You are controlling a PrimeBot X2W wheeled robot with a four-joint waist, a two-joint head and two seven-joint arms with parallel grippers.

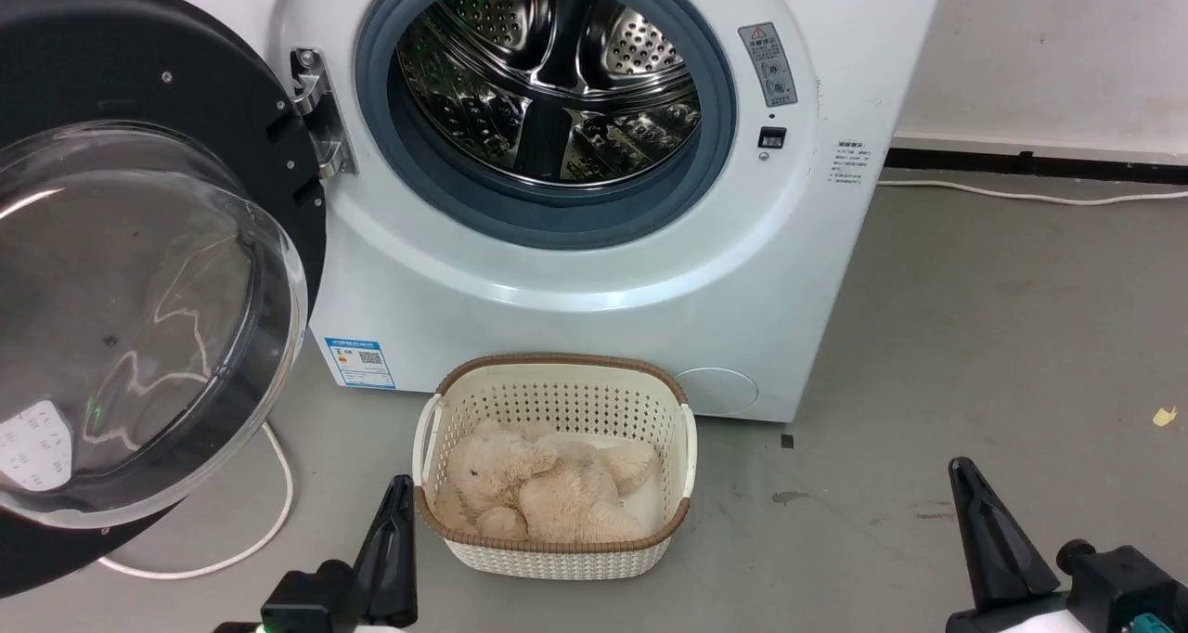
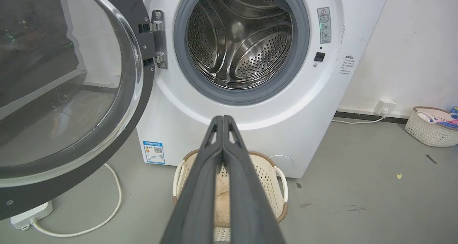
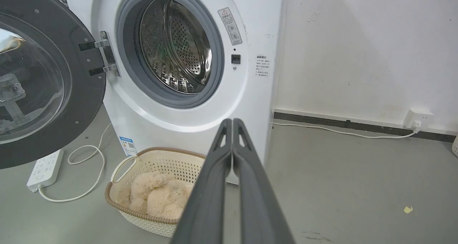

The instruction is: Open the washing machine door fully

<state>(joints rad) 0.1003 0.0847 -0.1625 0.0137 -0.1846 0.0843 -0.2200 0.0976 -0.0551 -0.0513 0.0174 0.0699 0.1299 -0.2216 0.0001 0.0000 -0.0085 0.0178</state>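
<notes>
**Door stands wide open, both grippers closed and clear of it**

The head view looks down on the washing machine with its washing machine door hanging open at the left on a metal hinge. A cream laundry basket sits on the grey floor just before the machine, with a beige plush toy lying in it. That view also gives the blue label and the round panel low on the white front.

The left wrist view adds a second basket far to the right by the wall, holding coloured items too small to name, and a wall socket. The right wrist view brings in a white power strip on the floor under the door, with its cable looping beside it.

The left gripper has its two dark fingers pressed together with nothing between them. The right gripper is the same, closed on nothing. Both are well apart from the door.

The door's inner side faces the robot: a broad glossy black rim dotted with small screws, and a bulging clear glass bowl at its centre that catches reflections. It is turned far out from the grey gasket, leaving the perforated steel drum fully exposed.
</notes>
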